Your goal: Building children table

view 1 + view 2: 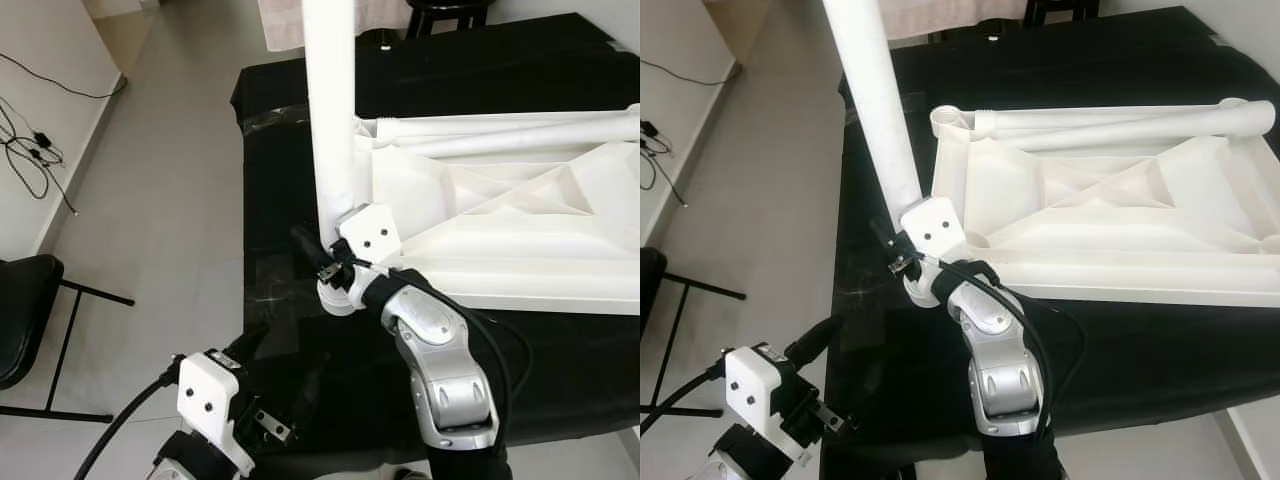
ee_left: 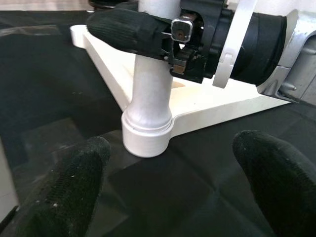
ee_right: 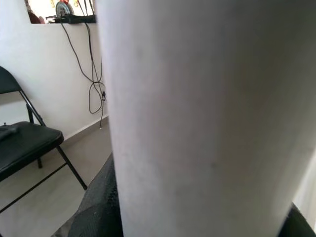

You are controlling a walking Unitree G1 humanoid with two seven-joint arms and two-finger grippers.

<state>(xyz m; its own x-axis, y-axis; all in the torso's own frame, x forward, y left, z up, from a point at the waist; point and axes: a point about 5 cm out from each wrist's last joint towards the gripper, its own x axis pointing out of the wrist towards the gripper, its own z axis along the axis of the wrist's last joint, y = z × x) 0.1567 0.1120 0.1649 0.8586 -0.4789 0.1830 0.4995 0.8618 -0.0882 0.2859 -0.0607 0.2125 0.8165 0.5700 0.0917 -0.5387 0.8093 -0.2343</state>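
Tabletop [image 1: 1120,215] lies upside down so you can seat the leg [image 1: 330,110]; your right gripper [image 1: 325,262] clamps it upright in the corner socket [image 2: 146,136], left gripper [image 2: 168,190] open nearby.

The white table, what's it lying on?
The upside-down white table top lies on a black cloth over a bigger surface. The cloth hides what is beneath it. The right gripper holds the upright leg in the corner socket.

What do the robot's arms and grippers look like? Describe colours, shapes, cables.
Both arms are silver metal segments with black joints. The right gripper has long black textured fingers and a white wrist housing. The left gripper has matching black fingers, a white two-screw block and a thick black cable.
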